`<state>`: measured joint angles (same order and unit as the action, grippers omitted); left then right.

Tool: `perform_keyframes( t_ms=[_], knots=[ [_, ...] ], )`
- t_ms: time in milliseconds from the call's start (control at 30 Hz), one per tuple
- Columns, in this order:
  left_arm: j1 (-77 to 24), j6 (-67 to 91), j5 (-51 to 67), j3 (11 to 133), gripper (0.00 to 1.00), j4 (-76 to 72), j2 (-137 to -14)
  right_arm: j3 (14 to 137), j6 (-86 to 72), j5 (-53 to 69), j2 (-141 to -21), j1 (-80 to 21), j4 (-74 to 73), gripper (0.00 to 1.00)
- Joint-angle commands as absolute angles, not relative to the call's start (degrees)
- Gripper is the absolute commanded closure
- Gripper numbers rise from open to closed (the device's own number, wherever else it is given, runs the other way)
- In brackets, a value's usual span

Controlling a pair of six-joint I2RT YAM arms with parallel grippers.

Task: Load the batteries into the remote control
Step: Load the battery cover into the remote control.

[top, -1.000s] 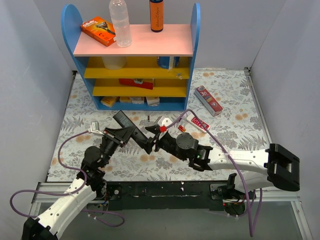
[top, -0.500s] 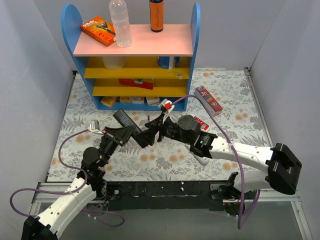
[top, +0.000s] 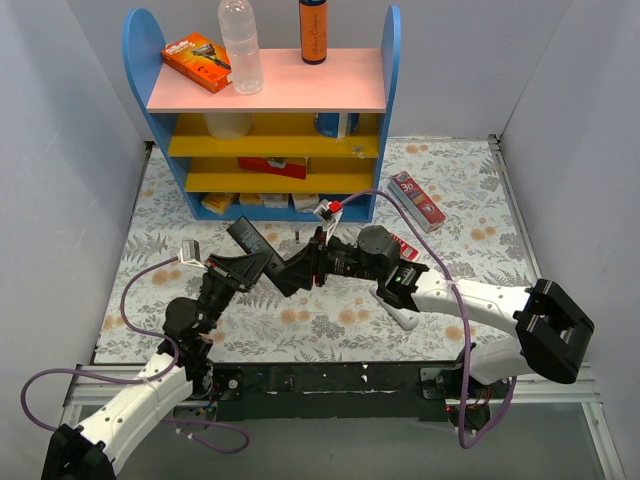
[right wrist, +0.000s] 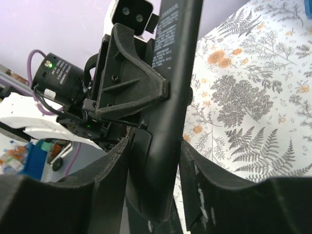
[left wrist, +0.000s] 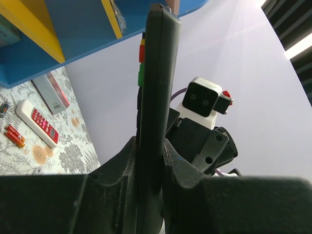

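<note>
Both the left gripper (left wrist: 151,146) and right gripper (right wrist: 156,156) are clamped on the black remote (left wrist: 158,73); batteries (left wrist: 14,135) lie on the surface (left wrist: 68,146), so loading seems unstarted.

The table (top: 470,190) is spread with a cloth printed in grey ferns and orange blossoms. A blue-and-yellow shelf unit (top: 290,212) stands at its far side. To the right of that lies a long red-and-white box (top: 417,200), set at a slant. Nearer, a white remote with red buttons (left wrist: 38,123) lies flat, with two red-orange batteries (left wrist: 14,135) just beside it.
</note>
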<state>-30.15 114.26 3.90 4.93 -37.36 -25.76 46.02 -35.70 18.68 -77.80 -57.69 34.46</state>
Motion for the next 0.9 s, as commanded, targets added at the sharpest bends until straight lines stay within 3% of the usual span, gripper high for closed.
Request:
perform_keyframes(
  t_ms=[0, 167, 333, 567, 733, 867],
  knots=[
    [-29.97, 124.28, 6.76, 4.13, 1.00, -48.42, -27.77, 44.83, -39.63, 21.88, -79.89, -56.25, 37.70, 0.54],
    [-30.06, 124.45, 9.22, 3.60, 1.00, -56.50, -30.76, 44.65, -41.13, 22.50, -80.33, -55.46, 37.44, 0.64],
    [-30.06, 121.12, 12.12, 4.83, 1.00, -58.01, -32.78, 44.74, -40.26, 21.80, -79.81, -54.76, 34.98, 0.63],
    [-30.06, 111.54, 10.99, 6.59, 1.00, -41.85, -33.13, 46.31, -29.55, 15.49, -73.13, -53.00, 23.95, 0.28],
    [-30.06, 105.92, 9.93, 10.80, 1.00, -30.08, -38.05, 46.76, -21.37, 5.82, -66.37, -52.47, 12.94, 0.21],
    [-30.06, 103.98, 13.61, 12.48, 0.96, -30.84, -49.61, 44.40, -16.27, -6.29, -60.40, -52.29, 6.25, 0.20]
  ],
)
